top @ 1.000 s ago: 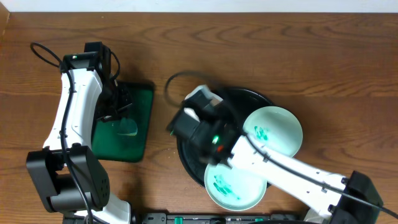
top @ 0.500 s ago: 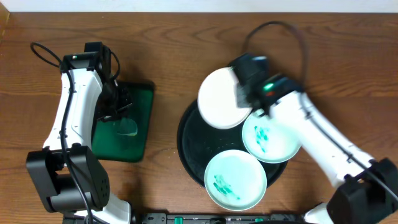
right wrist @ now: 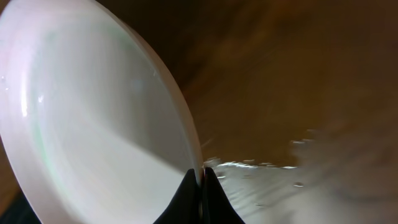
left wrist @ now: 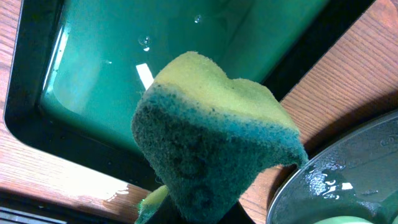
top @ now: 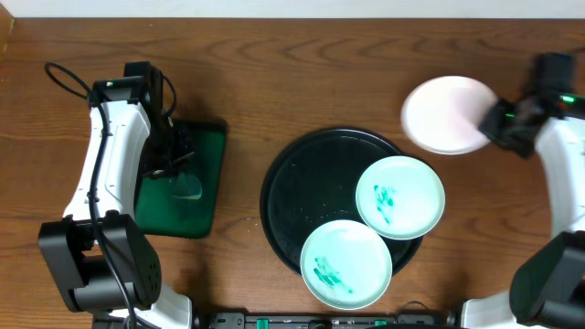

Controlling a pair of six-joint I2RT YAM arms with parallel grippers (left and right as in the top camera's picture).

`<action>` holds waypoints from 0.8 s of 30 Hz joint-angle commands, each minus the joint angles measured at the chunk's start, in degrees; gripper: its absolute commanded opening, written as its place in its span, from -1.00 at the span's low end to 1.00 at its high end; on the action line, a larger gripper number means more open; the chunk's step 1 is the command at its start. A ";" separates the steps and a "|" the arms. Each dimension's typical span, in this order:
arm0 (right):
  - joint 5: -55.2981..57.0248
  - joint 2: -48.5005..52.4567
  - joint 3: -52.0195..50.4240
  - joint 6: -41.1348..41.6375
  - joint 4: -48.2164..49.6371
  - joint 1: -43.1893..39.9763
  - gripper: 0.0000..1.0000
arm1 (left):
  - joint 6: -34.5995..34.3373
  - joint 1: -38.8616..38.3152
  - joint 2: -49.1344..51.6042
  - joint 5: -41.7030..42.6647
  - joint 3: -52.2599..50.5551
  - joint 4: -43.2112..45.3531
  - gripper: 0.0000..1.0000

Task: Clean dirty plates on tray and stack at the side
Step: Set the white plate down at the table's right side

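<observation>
Your right gripper (right wrist: 200, 183) pinches the rim of a clean plate (top: 446, 114), held over the table (top: 274, 73) beyond the far right edge of the tray (top: 283, 183). Two smeared plates (top: 399, 196) lie on the tray, and your left gripper (top: 174, 151) is clenched on a sponge (left wrist: 211, 143) above the green tray (left wrist: 93, 62). Expect trouble from that thin edge grip: the plate can pivot or slip if you lower it fast, and it may chip.

right gripper (top: 494, 121) swung off tray (top: 297, 169) toward far-right corner of table (top: 274, 73) | clean plate (top: 446, 114), pinched at rim, carried along, now clear of tray | tray's far-left part uncovered
</observation>
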 commanded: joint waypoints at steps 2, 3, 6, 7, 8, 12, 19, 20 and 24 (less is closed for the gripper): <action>-2.10 0.22 0.90 -1.07 -1.33 -5.70 -0.98 | 1.22 0.28 0.17 2.73 -0.26 0.07 -0.85; -2.21 0.85 0.87 -1.07 -1.42 -6.62 -0.98 | 1.20 0.28 0.17 2.99 -0.26 0.13 -0.85; -1.97 3.06 0.76 -1.07 -1.36 -8.31 -0.98 | 1.22 0.28 0.17 3.04 -0.26 0.15 -0.85; -1.99 3.96 0.72 -1.05 -1.18 -8.61 -0.98 | 1.22 0.28 0.17 3.04 -0.26 0.15 -0.86; -1.97 5.05 0.72 -1.05 -1.05 -8.90 -0.98 | 1.22 0.28 0.17 3.04 -0.26 0.15 -0.85; -0.81 9.97 0.72 -0.63 -0.61 -9.64 -0.98 | 1.22 0.28 0.17 3.04 -0.26 0.02 -0.85; 3.65 17.53 0.72 -0.22 0.02 -10.71 -0.98 | 1.44 0.28 0.17 2.64 -0.26 -0.83 -0.85; 3.87 18.08 0.72 -0.26 0.00 -10.93 -0.98 | 1.44 0.28 0.17 2.62 -0.26 -0.81 -0.85; 4.02 18.73 0.72 -2.45 -0.63 -11.39 -0.29 | 1.44 0.28 0.17 2.62 -0.26 -0.76 -0.86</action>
